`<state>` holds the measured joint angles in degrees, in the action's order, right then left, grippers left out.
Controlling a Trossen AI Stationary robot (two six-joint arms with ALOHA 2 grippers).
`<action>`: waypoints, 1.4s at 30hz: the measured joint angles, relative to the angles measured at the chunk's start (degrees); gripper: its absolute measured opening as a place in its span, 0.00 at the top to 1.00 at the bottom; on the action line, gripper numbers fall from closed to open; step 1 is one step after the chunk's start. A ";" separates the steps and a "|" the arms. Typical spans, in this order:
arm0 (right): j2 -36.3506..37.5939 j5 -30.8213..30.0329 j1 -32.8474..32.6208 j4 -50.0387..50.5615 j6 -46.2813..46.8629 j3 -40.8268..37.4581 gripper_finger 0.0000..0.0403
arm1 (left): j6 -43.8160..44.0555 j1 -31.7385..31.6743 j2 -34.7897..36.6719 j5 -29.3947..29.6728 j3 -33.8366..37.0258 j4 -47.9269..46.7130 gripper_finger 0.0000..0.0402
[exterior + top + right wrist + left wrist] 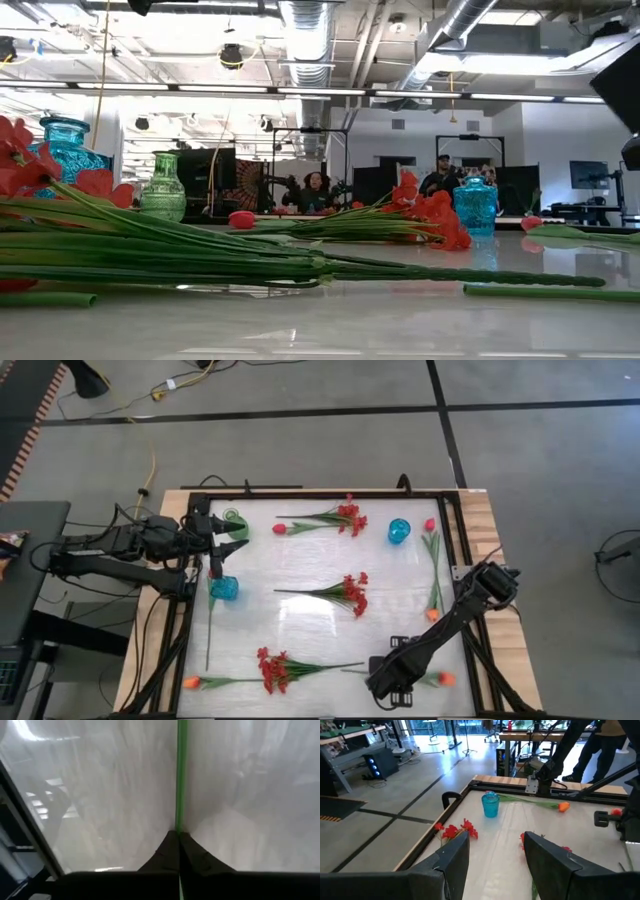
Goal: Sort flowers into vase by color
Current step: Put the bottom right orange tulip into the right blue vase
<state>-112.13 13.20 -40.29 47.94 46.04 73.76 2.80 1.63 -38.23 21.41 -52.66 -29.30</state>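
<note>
1 right hand [178, 836] pinches a stem [181, 775] near the table edge [470, 660].

You've got 3 red sprays [351, 517], 2 red-pink tulip buds [279, 529], 3 orange tulip buds [432, 615], 2 blue vases [400, 531], 1 green vase [163, 188] on the worktop [300, 565].

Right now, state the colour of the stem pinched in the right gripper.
Green; the stem shows best in the right wrist view.

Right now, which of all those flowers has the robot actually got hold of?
The orange tulip at the table's near right corner. The right end effector is pinched shut on its green stem, while every other flower lies untouched.
</note>
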 joint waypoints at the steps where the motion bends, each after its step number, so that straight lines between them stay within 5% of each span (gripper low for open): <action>1: 0.48 0.77 0.02 -0.04 -0.03 -0.03 0.93 | -0.01 0.00 0.02 0.02 0.00 0.00 0.56; 7: 5.78 5.73 0.18 -0.67 0.41 0.01 0.94 | -0.45 0.00 0.02 0.02 0.00 -0.01 0.56; 12: 10.05 3.21 2.42 -0.69 5.84 0.02 0.96 | -0.45 0.00 0.02 0.31 0.00 0.00 0.56; 16: 11.85 -1.15 6.79 -0.76 14.34 0.04 0.95 | -0.47 0.00 0.02 0.44 0.00 0.00 0.56; 22: 12.45 1.56 14.56 -0.52 21.82 0.06 0.95 | -0.16 0.00 0.02 0.44 0.00 0.00 0.56; 36: 12.47 0.54 19.60 -6.71 15.56 -8.26 0.94 | 0.84 0.00 0.02 0.44 0.00 0.03 0.56; 42: 12.50 0.18 19.87 -8.58 9.40 -8.77 0.85 | 0.87 0.00 0.02 0.44 0.00 0.04 0.56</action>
<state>-99.63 13.39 -20.43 39.36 55.44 64.99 3.66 1.63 -38.22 21.85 -52.66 -29.26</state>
